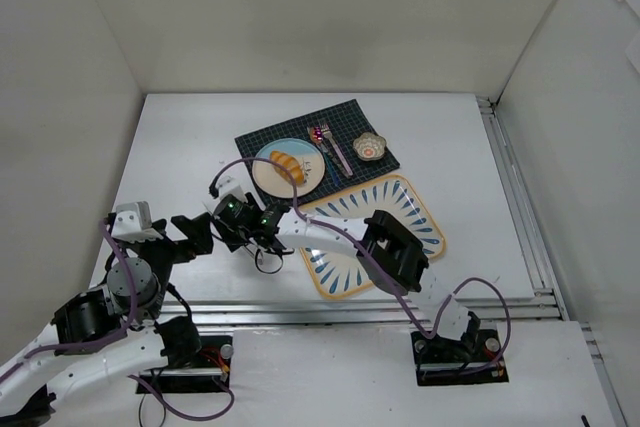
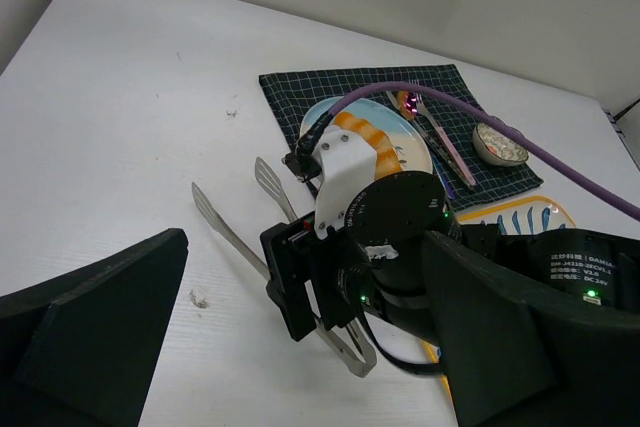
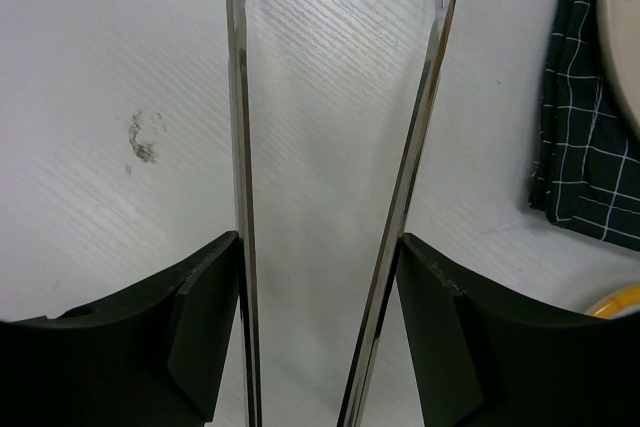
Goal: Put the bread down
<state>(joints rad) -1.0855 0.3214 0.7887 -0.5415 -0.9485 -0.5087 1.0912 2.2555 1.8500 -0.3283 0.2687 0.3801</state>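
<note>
Lab test cell: white panels enclose the table.

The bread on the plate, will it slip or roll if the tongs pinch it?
Probably light: the bread is much smaller than its plate. Its rounded crust might slip between the smooth metal tongs. It's oblong, so it may roll sideways.

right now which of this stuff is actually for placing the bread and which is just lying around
For the job: bread, round plate it lies on, tongs, right gripper holding them.
Lying about: flower-shaped dish, cutlery, striped tray, checked mat.
</note>
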